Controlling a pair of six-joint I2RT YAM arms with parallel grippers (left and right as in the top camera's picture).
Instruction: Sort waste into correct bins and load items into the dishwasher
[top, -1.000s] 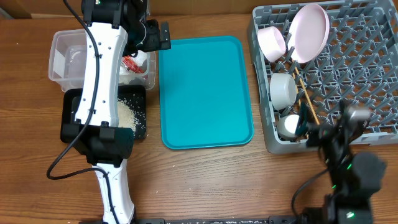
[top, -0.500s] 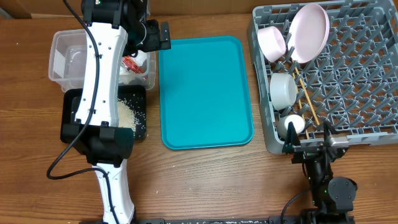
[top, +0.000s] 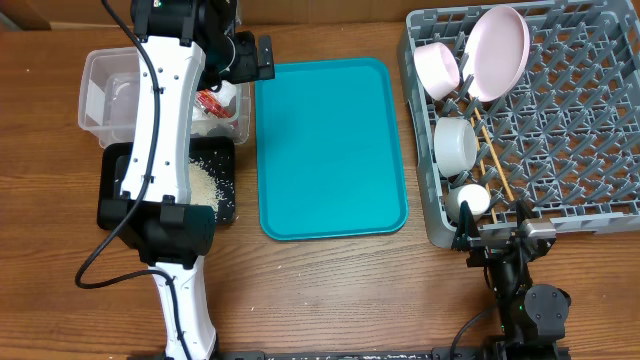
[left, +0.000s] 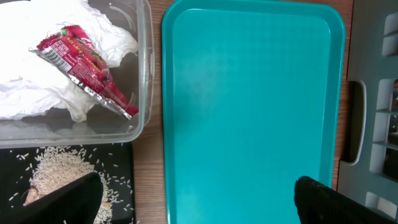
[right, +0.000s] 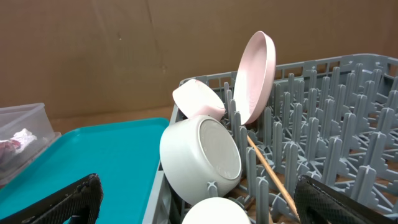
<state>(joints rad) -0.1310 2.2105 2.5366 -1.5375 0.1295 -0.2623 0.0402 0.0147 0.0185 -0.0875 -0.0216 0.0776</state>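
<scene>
Left claw (left: 196, 202) and right claw (top: 495, 238) gape empty; the right, at the dish rack's (top: 600, 150) seven o'clock corner, could nudge the cup (top: 466, 202).

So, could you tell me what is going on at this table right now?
Two robot arms are clearing up. The plate, two bowls, cup and chopsticks sit in the grey dish rack. The napkin and red wrapper lie in the clear tub, and the rice is in the black tray. The left arm hangs over the tub, the right arm sits by the rack; both have jaws open and hold nothing.
</scene>
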